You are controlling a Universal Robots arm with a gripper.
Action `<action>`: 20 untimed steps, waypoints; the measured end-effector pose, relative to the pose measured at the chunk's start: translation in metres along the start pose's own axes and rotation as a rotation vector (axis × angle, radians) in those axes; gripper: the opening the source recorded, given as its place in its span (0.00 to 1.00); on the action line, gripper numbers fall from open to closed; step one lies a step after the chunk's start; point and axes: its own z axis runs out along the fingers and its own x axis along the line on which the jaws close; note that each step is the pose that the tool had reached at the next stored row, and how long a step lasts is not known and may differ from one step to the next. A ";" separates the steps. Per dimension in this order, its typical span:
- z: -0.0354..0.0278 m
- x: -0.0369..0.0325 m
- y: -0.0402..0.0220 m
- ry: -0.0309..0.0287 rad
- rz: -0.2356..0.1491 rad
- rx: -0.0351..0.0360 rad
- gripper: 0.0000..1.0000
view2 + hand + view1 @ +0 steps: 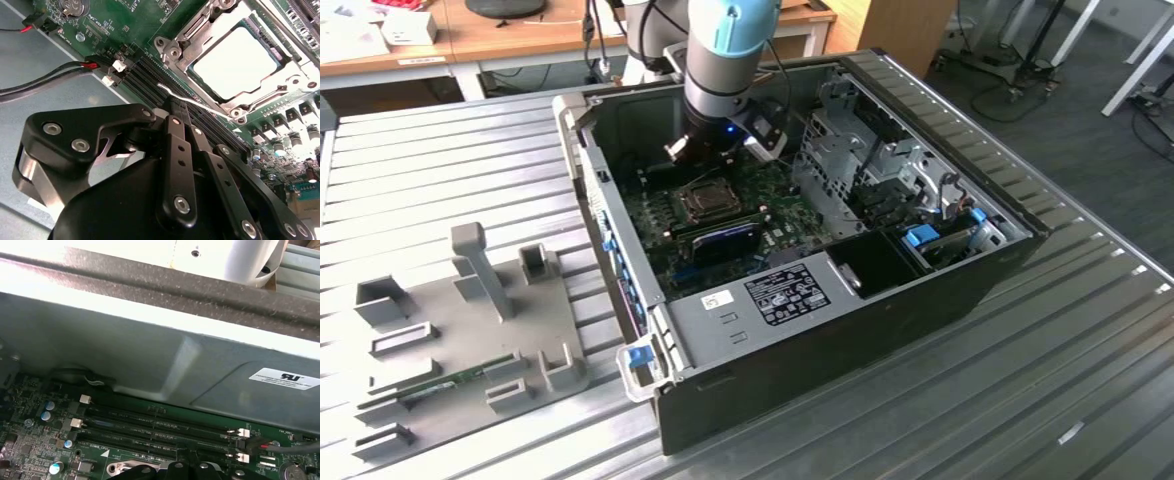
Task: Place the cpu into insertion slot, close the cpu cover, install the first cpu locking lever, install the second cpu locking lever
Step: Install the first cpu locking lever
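In the exterior view my gripper (703, 150) reaches down into the open computer case, just behind the insertion slot (708, 201). The cpu (235, 55) lies in the slot, its dull grey top showing through the window of the cpu cover (200, 35), which lies flat over it. A thin silvery locking lever (212, 108) runs along the socket's near edge, right at my fingertips. My gripper (179, 104) is shut, its tips touching or just over that lever. Its black top (175, 467) edges into the first wrist view.
Long black memory slots (150, 75) lie between the gripper and the socket. Black and red cables (50, 82) cross the case floor. The case's metal wall (150, 355) stands close behind. A drive cage (881, 160) fills the exterior view's right; a grey fixture plate (467, 320) lies outside.
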 end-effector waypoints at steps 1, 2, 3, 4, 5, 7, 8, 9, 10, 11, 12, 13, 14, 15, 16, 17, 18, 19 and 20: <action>-0.0002 0.0013 0.0002 -0.0012 -0.001 0.0002 0.10; -0.0003 0.0029 0.0006 -0.0027 -0.001 0.0006 0.10; -0.0004 0.0045 0.0010 -0.0042 -0.002 0.0008 0.10; -0.0006 0.0060 0.0014 -0.0054 -0.002 0.0011 0.10; -0.0006 0.0074 0.0019 -0.0067 -0.003 0.0013 0.10; -0.0008 0.0097 0.0026 -0.0085 -0.003 0.0017 0.10; -0.0009 0.0105 0.0027 -0.0095 -0.004 0.0018 0.10; -0.0009 0.0112 0.0030 -0.0106 -0.004 0.0019 0.10; -0.0009 0.0119 0.0032 -0.0117 -0.005 0.0021 0.10; -0.0010 0.0126 0.0034 -0.0132 -0.005 0.0023 0.10; -0.0011 0.0136 0.0037 -0.0147 -0.006 0.0025 0.10; -0.0013 0.0144 0.0039 -0.0159 -0.006 0.0028 0.10; -0.0018 0.0149 0.0042 -0.0169 -0.007 0.0029 0.10; -0.0026 0.0149 0.0045 -0.0174 -0.007 0.0030 0.10; -0.0038 0.0148 0.0050 -0.0177 -0.007 0.0031 0.10; -0.0053 0.0147 0.0055 -0.0181 -0.007 0.0031 0.10; -0.0068 0.0145 0.0062 -0.0186 -0.008 0.0032 0.10; -0.0085 0.0143 0.0068 -0.0193 -0.008 0.0032 0.10; -0.0099 0.0143 0.0074 -0.0201 -0.008 0.0030 0.10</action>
